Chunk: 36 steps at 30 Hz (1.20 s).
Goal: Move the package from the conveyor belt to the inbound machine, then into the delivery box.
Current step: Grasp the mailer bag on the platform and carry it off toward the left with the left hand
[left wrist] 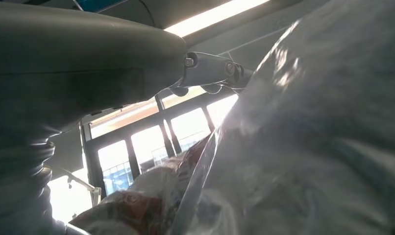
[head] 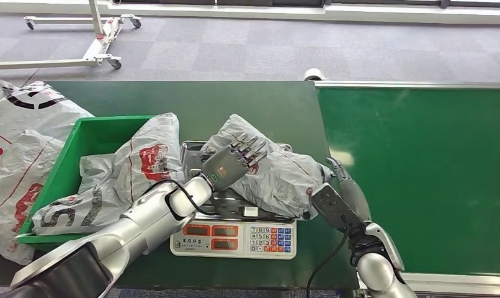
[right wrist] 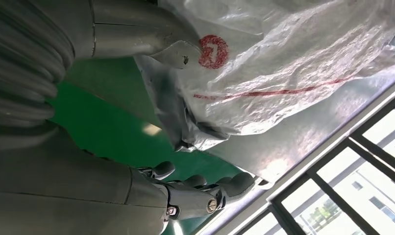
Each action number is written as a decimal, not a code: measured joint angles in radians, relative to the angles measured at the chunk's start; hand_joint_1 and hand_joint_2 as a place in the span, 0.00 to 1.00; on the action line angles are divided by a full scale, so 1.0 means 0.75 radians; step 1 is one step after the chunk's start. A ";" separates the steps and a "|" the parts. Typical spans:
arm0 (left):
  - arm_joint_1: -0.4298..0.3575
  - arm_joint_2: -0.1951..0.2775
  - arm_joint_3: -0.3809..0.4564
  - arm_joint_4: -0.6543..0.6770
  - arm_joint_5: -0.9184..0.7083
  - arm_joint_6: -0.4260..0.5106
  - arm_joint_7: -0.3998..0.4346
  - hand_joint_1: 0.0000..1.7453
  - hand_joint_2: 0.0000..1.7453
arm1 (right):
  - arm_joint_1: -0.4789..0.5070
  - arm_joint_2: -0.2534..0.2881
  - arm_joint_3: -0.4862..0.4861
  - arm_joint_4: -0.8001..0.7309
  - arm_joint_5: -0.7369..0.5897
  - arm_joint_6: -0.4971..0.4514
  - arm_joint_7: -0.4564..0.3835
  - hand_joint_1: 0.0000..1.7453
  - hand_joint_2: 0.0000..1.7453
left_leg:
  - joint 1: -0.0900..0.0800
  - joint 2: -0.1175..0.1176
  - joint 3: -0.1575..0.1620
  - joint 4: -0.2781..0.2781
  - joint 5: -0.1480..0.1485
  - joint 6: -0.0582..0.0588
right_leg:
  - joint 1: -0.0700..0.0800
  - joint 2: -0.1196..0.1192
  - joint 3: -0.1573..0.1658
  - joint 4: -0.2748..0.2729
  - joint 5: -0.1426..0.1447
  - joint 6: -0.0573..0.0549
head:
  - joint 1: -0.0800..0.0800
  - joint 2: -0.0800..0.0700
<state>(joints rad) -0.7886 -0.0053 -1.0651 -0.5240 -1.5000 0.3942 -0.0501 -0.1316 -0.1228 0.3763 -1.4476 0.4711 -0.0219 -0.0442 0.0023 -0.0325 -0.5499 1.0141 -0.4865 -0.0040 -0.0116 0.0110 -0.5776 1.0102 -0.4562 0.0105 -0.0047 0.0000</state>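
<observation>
The package (head: 278, 177), a grey plastic mailing bag with red print, lies on the steel pan of the weighing scale (head: 235, 239), which stands near the front edge of the dark green tabletop (head: 260, 105). The bag is crumpled and hangs over the right side of the pan, toward the conveyor belt (head: 421, 180), whose bright green surface begins just beside the scale at the tabletop's right edge.

The left hand (head: 232, 162) rests on the left upper part of the package, palm down, with its fingers (head: 250, 147) curled over the plastic, so the hand is closed and grips the bag. In the left wrist view the thumb (left wrist: 212, 68) lies against the shiny plastic.

The right hand (head: 343, 192) is at the lower right end of the package, at the border between tabletop and belt. Its fingers (right wrist: 225, 188) are spread and stand clear of the hanging edge of the bag, so this hand is open and does not hold the package.

At the left edge of the tabletop stands a green bin (head: 86, 139) with another grey bag (head: 126, 177) lying over its rim. More such bags (head: 18, 155) are piled outside the bin.
</observation>
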 joint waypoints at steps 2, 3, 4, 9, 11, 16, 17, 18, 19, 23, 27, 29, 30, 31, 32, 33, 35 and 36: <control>-0.008 -0.014 -0.006 0.023 0.000 -0.023 -0.015 1.00 1.00 | 0.014 0.000 -0.008 -0.013 -0.003 -0.005 -0.003 0.00 1.00 | 0.000 -0.002 0.004 0.000 -0.002 0.001 | 0.000 -0.003 0.006 0.000 -0.002 0.001 | 0.000 0.000; -0.013 -0.020 -0.008 0.032 0.000 -0.036 -0.027 1.00 1.00 | 0.019 0.000 -0.011 -0.020 -0.004 -0.007 -0.003 0.00 1.00 | 0.000 -0.003 0.006 0.000 -0.002 0.002 | 0.000 -0.004 0.008 -0.001 -0.003 0.001 | 0.000 0.000; -0.018 -0.026 -0.009 0.040 0.000 -0.052 -0.041 1.00 1.00 | 0.025 0.000 -0.015 -0.026 -0.005 -0.008 -0.004 0.00 1.00 | 0.000 -0.003 0.007 0.000 -0.003 0.002 | 0.000 -0.004 0.010 -0.001 -0.004 0.001 | 0.000 0.000; -0.048 -0.048 -0.005 0.069 0.000 -0.162 -0.137 1.00 1.00 | 0.043 -0.001 -0.027 -0.051 -0.015 -0.017 -0.017 0.00 1.00 | -0.001 -0.003 0.009 0.000 -0.009 0.003 | -0.001 -0.004 0.020 -0.001 -0.009 0.001 | 0.000 0.000; -0.057 -0.054 0.000 0.076 0.000 -0.195 -0.166 1.00 1.00 | 0.047 -0.001 -0.030 -0.059 -0.020 -0.020 -0.019 0.00 1.00 | -0.001 -0.003 0.013 0.000 -0.012 0.003 | 0.000 -0.004 0.025 -0.001 -0.012 0.001 | 0.000 0.000; -0.057 -0.059 0.008 0.085 0.000 -0.211 -0.163 1.00 1.00 | 0.065 -0.001 -0.033 -0.076 -0.037 -0.027 -0.027 0.00 1.00 | -0.001 -0.003 0.025 -0.001 -0.014 0.001 | 0.000 -0.004 0.029 -0.001 -0.015 0.000 | 0.000 0.000; -0.055 -0.058 0.010 0.087 0.000 -0.205 -0.152 1.00 1.00 | 0.068 -0.001 -0.033 -0.078 -0.039 -0.029 -0.030 0.00 1.00 | -0.001 -0.003 0.027 -0.001 -0.014 0.001 | 0.000 -0.003 0.028 -0.001 -0.015 0.000 | 0.000 0.000; -0.051 -0.058 0.012 0.087 0.000 -0.195 -0.137 1.00 1.00 | 0.070 -0.001 -0.034 -0.079 -0.041 -0.030 -0.033 0.00 1.00 | -0.001 -0.003 0.027 -0.001 -0.014 0.001 | 0.000 -0.003 0.028 -0.001 -0.015 0.000 | 0.000 0.000; -0.048 -0.058 0.015 0.088 -0.001 -0.182 -0.119 1.00 1.00 | 0.073 -0.001 -0.035 -0.082 -0.043 -0.032 -0.035 0.00 1.00 | -0.001 -0.003 0.027 -0.001 -0.014 0.001 | 0.000 -0.003 0.028 -0.001 -0.015 -0.001 | 0.000 0.000; -0.030 -0.052 0.037 0.082 -0.001 -0.106 -0.018 1.00 1.00 | 0.088 0.000 -0.037 -0.092 -0.050 -0.037 -0.037 0.00 1.00 | -0.001 -0.003 0.025 -0.001 -0.015 0.001 | 0.000 -0.003 0.026 -0.001 -0.015 0.000 | 0.000 0.000; -0.015 -0.020 0.077 0.019 -0.001 -0.063 0.064 1.00 1.00 | 0.100 0.000 -0.040 -0.098 -0.053 -0.038 -0.037 0.00 1.00 | -0.001 -0.001 0.019 -0.001 -0.012 0.001 | 0.000 -0.002 0.018 -0.001 -0.013 -0.001 | 0.000 0.000; -0.014 0.010 0.098 -0.039 -0.001 -0.070 0.078 1.00 1.00 | 0.101 0.001 -0.041 -0.098 -0.053 -0.034 -0.037 0.00 1.00 | -0.001 0.001 0.012 -0.001 -0.009 0.000 | 0.000 -0.001 0.010 0.000 -0.009 -0.001 | 0.000 0.000; -0.014 0.026 0.109 -0.073 -0.001 -0.074 0.087 1.00 1.00 | 0.101 0.001 -0.041 -0.098 -0.053 -0.032 -0.037 0.00 1.00 | -0.001 0.001 0.009 -0.001 -0.007 -0.001 | 0.000 -0.001 0.006 0.000 -0.007 -0.002 | 0.000 0.000; -0.016 0.045 0.120 -0.111 -0.001 -0.081 0.094 1.00 1.00 | 0.101 0.001 -0.042 -0.098 -0.053 -0.031 -0.037 0.00 1.00 | 0.000 0.001 0.005 -0.001 -0.006 -0.001 | 0.000 0.000 0.003 0.000 -0.006 -0.002 | 0.000 0.000; -0.020 0.064 0.130 -0.152 -0.001 -0.091 0.102 1.00 1.00 | 0.101 0.001 -0.044 -0.098 -0.053 -0.030 -0.037 0.00 1.00 | 0.000 0.001 0.003 -0.001 -0.005 -0.002 | 0.000 0.001 0.000 0.000 -0.005 -0.002 | 0.000 0.000; -0.029 0.086 0.140 -0.193 -0.001 -0.102 0.111 1.00 1.00 | 0.102 0.001 -0.046 -0.098 -0.053 -0.030 -0.037 0.00 1.00 | 0.000 0.001 0.001 0.000 -0.004 -0.002 | 0.001 0.001 -0.002 0.000 -0.004 -0.002 | 0.000 0.000; -0.059 0.133 0.158 -0.274 -0.001 -0.133 0.122 1.00 1.00 | 0.108 0.001 -0.053 -0.098 -0.053 -0.031 -0.037 0.00 1.00 | 0.001 0.002 -0.001 0.000 -0.003 -0.003 | 0.001 0.002 -0.005 0.001 -0.003 -0.003 | 0.000 0.000; -0.078 0.157 0.169 -0.312 -0.001 -0.149 0.126 1.00 1.00 | 0.114 0.001 -0.057 -0.098 -0.053 -0.032 -0.038 0.00 1.00 | 0.001 0.002 -0.002 0.000 -0.003 -0.004 | 0.001 0.003 -0.006 0.001 -0.003 -0.003 | 0.000 0.000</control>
<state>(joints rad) -0.8472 0.1124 -0.9384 -0.7577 -1.5007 0.2826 0.0441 -0.0463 -0.1221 0.3335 -1.5214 0.4311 -0.0458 -0.0726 0.0029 -0.0312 -0.5517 1.0139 -0.4888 -0.0067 -0.0108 0.0130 -0.5819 1.0111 -0.4586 0.0082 -0.0047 0.0000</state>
